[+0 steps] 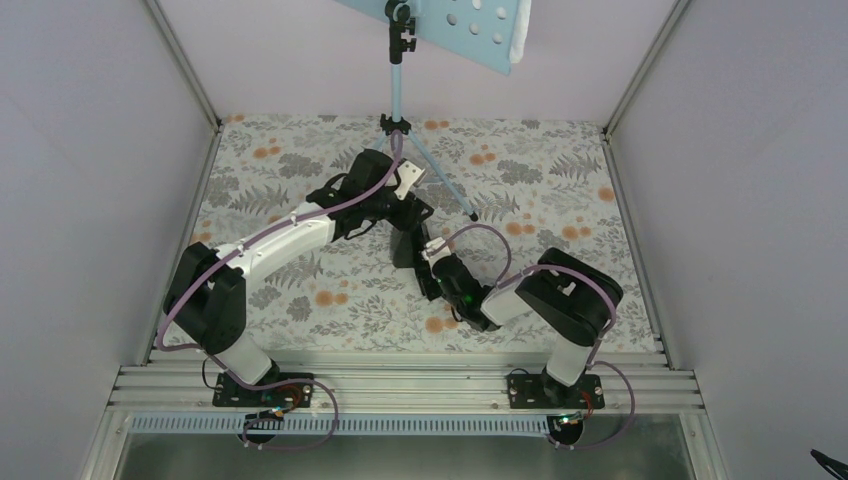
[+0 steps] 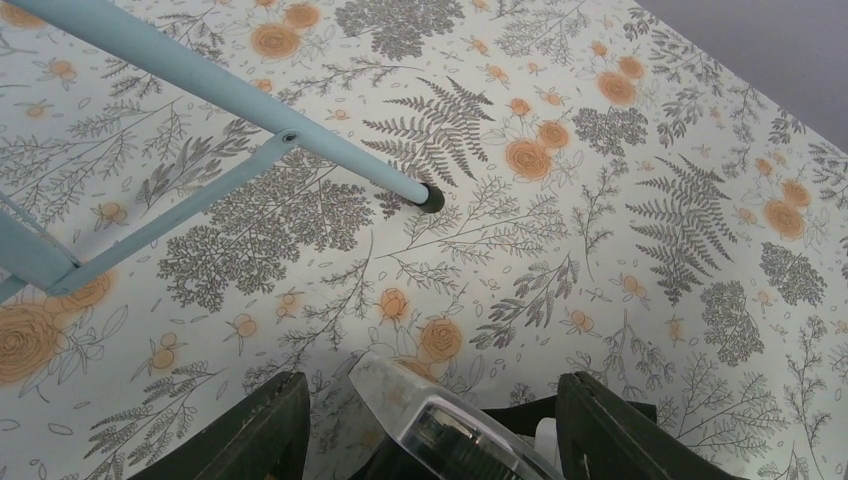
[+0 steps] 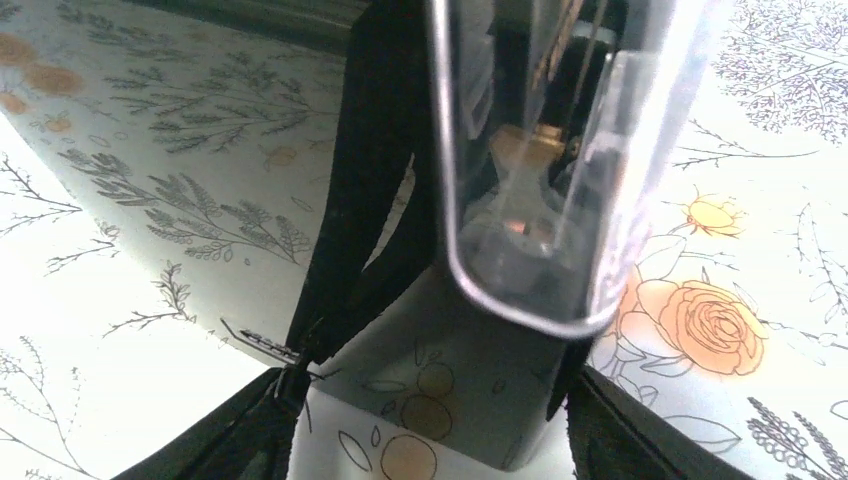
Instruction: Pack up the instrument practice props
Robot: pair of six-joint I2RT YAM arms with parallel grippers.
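Box: small black wedge-shaped box – clear front; contents unclear.
Right gripper: spread around box.
Left gripper: closed – holding box.
Surface: floral-print tablecloth; pale walls.

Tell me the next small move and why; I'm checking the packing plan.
Probably close the right gripper on the black wedge box. Its fingers straddle the box's sides, but firm contact isn't clear. The left gripper is closed around the clear cover, holding the box.
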